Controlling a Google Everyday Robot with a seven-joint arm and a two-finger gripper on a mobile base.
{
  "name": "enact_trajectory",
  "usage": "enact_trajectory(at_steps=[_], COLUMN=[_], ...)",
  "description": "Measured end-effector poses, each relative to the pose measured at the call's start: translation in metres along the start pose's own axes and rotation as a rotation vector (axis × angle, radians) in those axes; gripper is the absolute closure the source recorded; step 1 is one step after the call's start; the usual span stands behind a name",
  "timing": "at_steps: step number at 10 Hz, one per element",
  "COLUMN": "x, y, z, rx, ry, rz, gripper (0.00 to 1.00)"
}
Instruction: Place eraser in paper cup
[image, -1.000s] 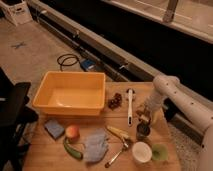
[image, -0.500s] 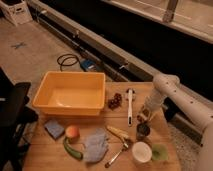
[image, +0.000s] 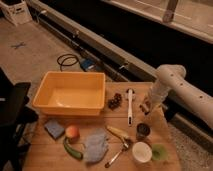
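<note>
Claw first: its tan-and-dark fingers show at the tip of the arm (image: 148, 107), low over the right edge of the worktop (image: 164, 126), just right of the white long-handled utensil (image: 130, 103). The claw is pressed together, and I judge it is holding nothing.

The paper cup (image: 141, 151) stands at the near edge, well apart from the claw. The dark metal cup (image: 143, 131) sits between them, and the pale green cup (image: 159, 151) is just beside the paper cup on its right.

To do this step well, the arm should first grasp the eraser, then lift straight up before travelling, so the block clears the worktop and does not twist in the grip. The path toward the near edge should pass above the metal cup rather than skim it. The claw should centre over the paper cup's wide mouth, away from the green cup, and come down close to the rim before letting go, since a light cup may tip if struck.
</note>
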Motion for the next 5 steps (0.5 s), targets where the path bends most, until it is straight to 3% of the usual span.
enact_trajectory(at_steps=[3,5], x=[-0.008,-0.023], y=[0.004,0.015], z=[-0.06,-0.081], rx=[0.056,0.068], ry=[0.007,0.006], rz=[0.081,0.092], gripper=[1.0,1.0])
